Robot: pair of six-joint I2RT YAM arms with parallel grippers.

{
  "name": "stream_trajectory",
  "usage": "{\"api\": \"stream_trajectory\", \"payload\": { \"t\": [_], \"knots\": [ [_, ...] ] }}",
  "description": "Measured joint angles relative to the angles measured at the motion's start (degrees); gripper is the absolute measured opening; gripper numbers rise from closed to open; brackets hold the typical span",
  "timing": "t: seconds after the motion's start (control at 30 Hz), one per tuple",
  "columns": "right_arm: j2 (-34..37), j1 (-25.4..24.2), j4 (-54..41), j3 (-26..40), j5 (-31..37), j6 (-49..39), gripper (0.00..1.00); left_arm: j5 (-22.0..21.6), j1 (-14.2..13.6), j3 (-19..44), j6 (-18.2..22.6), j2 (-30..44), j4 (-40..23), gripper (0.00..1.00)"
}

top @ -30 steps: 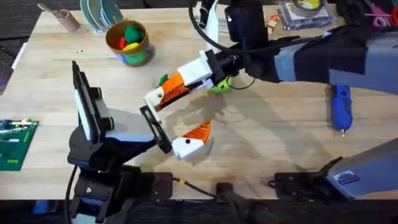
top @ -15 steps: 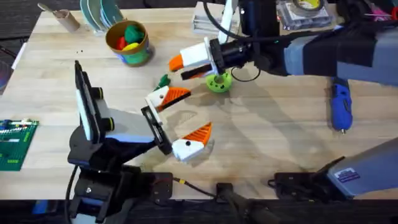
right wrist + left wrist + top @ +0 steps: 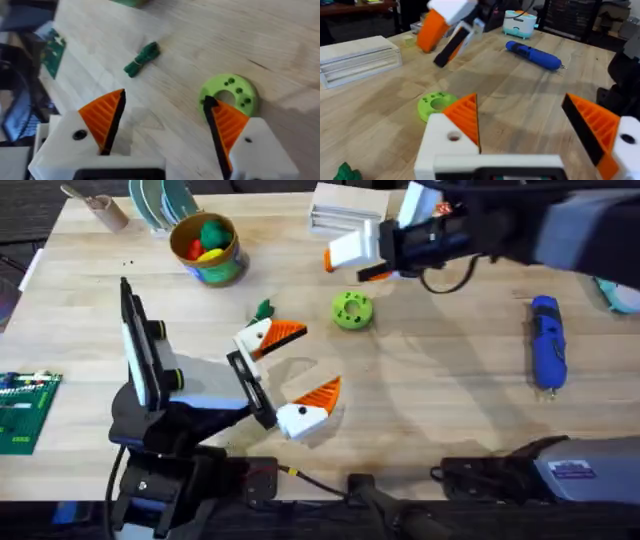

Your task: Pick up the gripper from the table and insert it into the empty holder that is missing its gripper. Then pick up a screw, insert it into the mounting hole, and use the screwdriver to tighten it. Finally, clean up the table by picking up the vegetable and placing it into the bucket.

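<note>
Above the far side of the tabletop (image 3: 440,400), the right arm reaches in from the right edge, roughly level, its claw (image 3: 352,256) pointing left and held off the surface. Claw is wide: white fingers with orange pads spread, nothing between them, as the right wrist view confirms (image 3: 165,125).

Landmark: the lime disc (image 3: 351,310), lying flat near the tabletop's middle.
- Right claw hovers just beyond the disc, on its far side, apart from it. In the left wrist view the same claw (image 3: 445,30) hangs above and behind the disc (image 3: 436,103).
- Vegetable (image 3: 263,310) lies on the wood left of the disc, well clear of the right claw; in the right wrist view it (image 3: 142,59) sits apart from the disc (image 3: 229,95).
- Left claw (image 3: 285,375) sits low, nearer the bases than the disc and to its left. The arm is folded at the lower left with the forearm running right. Fingers spread wide, empty; one orange tip is close beside the vegetable, contact cannot be told.
- Bucket (image 3: 205,268) stands far left of the disc, toys inside.
- Screwdriver (image 3: 546,352) lies flat well right of the disc, tip toward the bases; also seen in the left wrist view (image 3: 534,54).
</note>
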Motion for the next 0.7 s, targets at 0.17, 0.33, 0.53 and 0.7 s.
{"api": "stream_trajectory", "payload": {
  "t": [0.17, 0.33, 0.53, 0.7],
  "knots": [
    [-3.65, 3.81, -13.21, 0.85, 15.24, -5.69, 0.993, 0.00, 0.00, 0.00, 0.00, 0.00, 0.00, 0.993],
    [1.31, 5.89, -16.07, 0.85, 22.89, -7.54, 0.992, 0.00, 0.00, 0.00, 0.00, 0.00, 0.00, 0.992],
    [3.76, 14.28, -14.57, 0.85, 37.09, -7.35, 0.975, 0.00, 0.00, 0.00, 0.00, 0.00, 0.00, 0.993],
    [6.54, 14.69, -13.33, 0.85, 40.57, -5.22, 0.870, 0.00, 0.00, 0.00, 0.00, 0.02, 0.00, 0.993]
  ]
}}
